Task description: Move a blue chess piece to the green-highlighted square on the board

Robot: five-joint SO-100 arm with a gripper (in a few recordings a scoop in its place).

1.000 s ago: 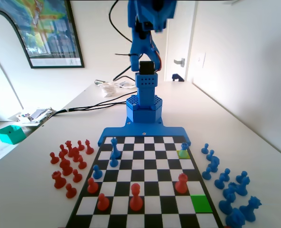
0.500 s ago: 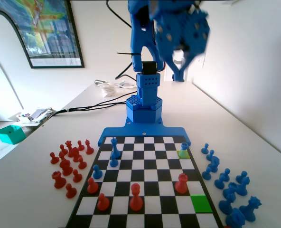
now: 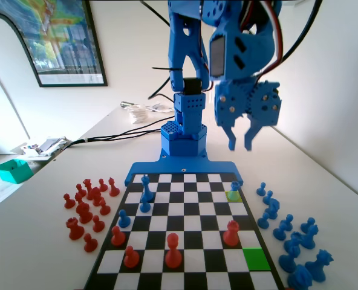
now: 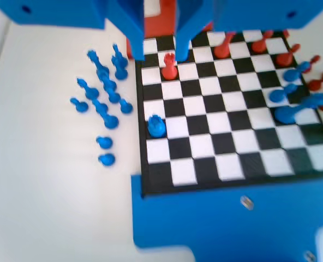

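My blue gripper [image 3: 240,144] hangs high over the far right of the board [image 3: 191,206], open with nothing between its fingertips. Below it a small blue chess piece [image 3: 234,188] stands on the duller yellow-green square by the board's far right edge. The green-highlighted square [image 3: 256,258] lies bare at the near right. In the wrist view the jaws of the gripper [image 4: 159,41] hang apart from the top edge. Here the small blue chess piece [image 4: 156,126] stands near the left edge of the board [image 4: 221,139], lower in the picture than the jaws.
Red pieces [image 3: 231,232] stand on the near rows and other blue pieces [image 3: 146,188] on the left files. Captured red pieces [image 3: 85,208] crowd the table at left and spare blue pieces [image 3: 288,237] at right. A teal box [image 3: 13,170] sits far left.
The gripper has swung down from the top edge into full view at the right of the arm's base. No piece on the board has moved.
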